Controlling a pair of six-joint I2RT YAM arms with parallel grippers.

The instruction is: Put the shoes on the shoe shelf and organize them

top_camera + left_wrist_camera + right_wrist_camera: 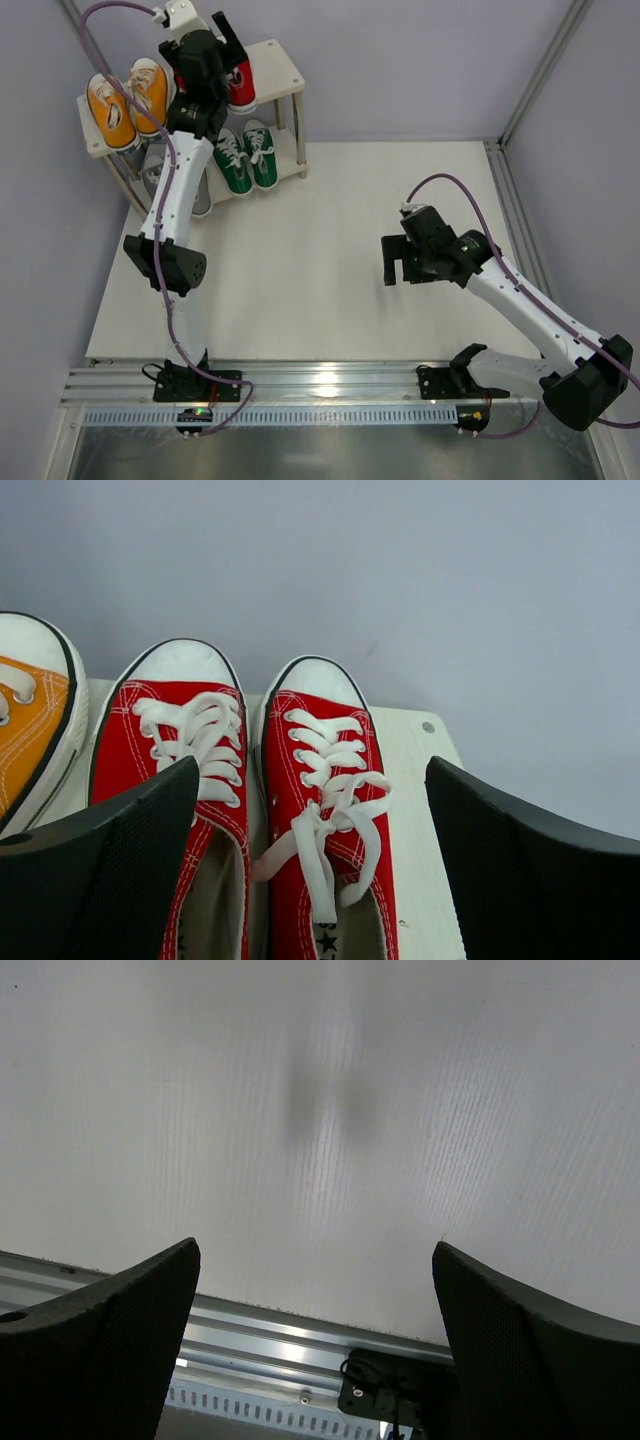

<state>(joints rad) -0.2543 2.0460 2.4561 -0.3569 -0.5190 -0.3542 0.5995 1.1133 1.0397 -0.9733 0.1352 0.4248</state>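
The shoe shelf [282,62] stands at the back left. Orange shoes [125,100] and red shoes [240,85] sit on its top tier. Green shoes [246,156] and grey shoes [158,170] sit on the lower tier, the grey ones mostly hidden by my left arm. My left gripper [208,38] is open above the red pair. In the left wrist view the two red shoes [320,780] lie side by side on the top board [420,810], between my open fingers [130,870], which touch nothing. My right gripper [402,263] is open and empty over the table.
An orange shoe's toe [30,720] shows at the left in the left wrist view. The white table [330,260] is bounded by an aluminium rail [330,385] at the near edge, also in the right wrist view [280,1345]. Grey walls stand behind the shelf.
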